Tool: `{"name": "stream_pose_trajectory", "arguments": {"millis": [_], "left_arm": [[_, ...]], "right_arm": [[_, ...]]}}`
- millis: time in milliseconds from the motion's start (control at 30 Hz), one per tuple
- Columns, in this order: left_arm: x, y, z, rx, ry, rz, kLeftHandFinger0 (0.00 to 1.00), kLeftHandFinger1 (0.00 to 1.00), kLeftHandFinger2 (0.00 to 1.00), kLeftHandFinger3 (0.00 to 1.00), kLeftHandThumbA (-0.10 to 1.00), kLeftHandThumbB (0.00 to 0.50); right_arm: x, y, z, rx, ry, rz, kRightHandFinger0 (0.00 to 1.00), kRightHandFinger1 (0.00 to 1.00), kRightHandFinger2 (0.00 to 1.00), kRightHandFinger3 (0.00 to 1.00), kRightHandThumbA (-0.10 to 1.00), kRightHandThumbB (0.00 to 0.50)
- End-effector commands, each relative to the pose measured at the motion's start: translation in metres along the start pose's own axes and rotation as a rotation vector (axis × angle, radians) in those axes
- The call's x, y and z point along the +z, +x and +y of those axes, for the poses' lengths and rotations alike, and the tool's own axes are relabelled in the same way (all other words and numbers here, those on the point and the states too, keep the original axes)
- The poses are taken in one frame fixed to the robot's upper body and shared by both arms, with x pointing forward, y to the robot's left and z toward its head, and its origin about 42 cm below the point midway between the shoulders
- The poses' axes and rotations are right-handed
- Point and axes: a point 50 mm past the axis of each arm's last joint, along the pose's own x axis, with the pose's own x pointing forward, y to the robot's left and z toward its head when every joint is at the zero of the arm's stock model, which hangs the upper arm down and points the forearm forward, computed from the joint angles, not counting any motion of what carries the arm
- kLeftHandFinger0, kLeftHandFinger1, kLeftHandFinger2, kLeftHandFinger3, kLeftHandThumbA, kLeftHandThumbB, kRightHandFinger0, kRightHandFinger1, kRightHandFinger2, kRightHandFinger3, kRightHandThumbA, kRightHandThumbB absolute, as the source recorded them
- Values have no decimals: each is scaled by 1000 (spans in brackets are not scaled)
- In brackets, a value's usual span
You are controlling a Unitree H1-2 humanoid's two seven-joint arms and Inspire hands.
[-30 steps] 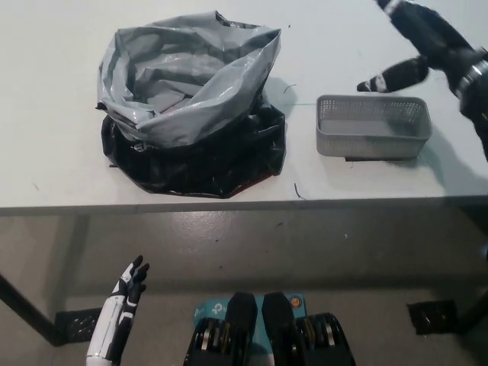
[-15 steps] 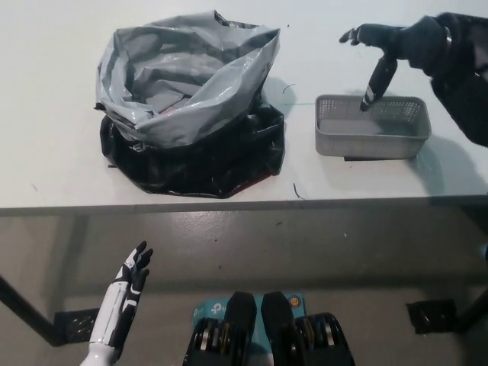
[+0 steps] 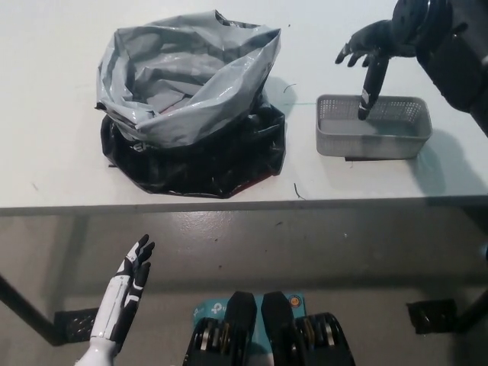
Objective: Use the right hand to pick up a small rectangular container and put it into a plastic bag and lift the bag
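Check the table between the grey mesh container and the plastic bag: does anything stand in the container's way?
Nothing visible does. Bare table separates the container from the bag, whose mouth gapes upward. The right hand hangs over the container's far rim.

Bare table [image 3: 301,145] separates basket [image 3: 374,137] from open-mouthed bag [image 3: 187,99].

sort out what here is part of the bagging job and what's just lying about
Part of the job:
grey mesh container
grey and black plastic bag
right hand, open over the container

Just lying about:
left hand, resting low beside the table
small threads
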Motion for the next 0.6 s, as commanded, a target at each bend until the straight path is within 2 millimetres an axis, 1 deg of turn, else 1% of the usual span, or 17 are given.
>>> {"name": "stream_pose_trajectory", "arguments": {"millis": [0,33,67,133,200,267,300,400,533,567], "left_arm": [[13,7,6,-3,34,-76,1000,1000,1000,1000,1000,275],[13,7,6,-3,28,-77,1000,1000,1000,1000,997,275],[13,7,6,-3,35,-79,1000,1000,1000,1000,996,274],[14,8,7,-1,33,-83,1000,1000,1000,1000,995,277],[14,7,7,-4,22,-79,1000,1000,1000,1000,988,281],[14,7,7,-7,28,-83,1000,1000,1000,1000,993,281],[14,6,7,-9,20,-85,1000,1000,1000,1000,983,273],[14,6,6,-7,29,-86,1000,1000,1000,1000,987,279],[15,7,7,-5,28,-86,1000,1000,1000,1000,985,274],[15,7,7,-4,34,-88,1000,1000,1000,1000,985,274]], "right_arm": [[20,-29,-32,-95,-136,27,1000,1000,1000,1000,1000,461],[16,-26,-31,-87,-152,27,1000,1000,1000,1000,1000,472],[14,-24,-30,-90,-175,34,1000,1000,1000,1000,1000,470],[11,-20,-27,-144,-193,54,1000,1000,1000,1000,1000,491],[8,-15,-25,-163,-211,59,1000,1000,1000,1000,1000,499],[4,-11,-22,-164,-182,59,1000,1000,1000,1000,1000,500],[3,-9,-21,-165,-176,57,1000,1000,1000,1000,1000,500],[1,-4,-17,-149,-154,49,1000,1000,1000,1000,1000,500],[1,3,-15,-192,-141,40,1000,1000,1000,1000,1000,500],[0,6,-12,-199,-100,26,1000,1000,1000,1000,1000,500]]}}
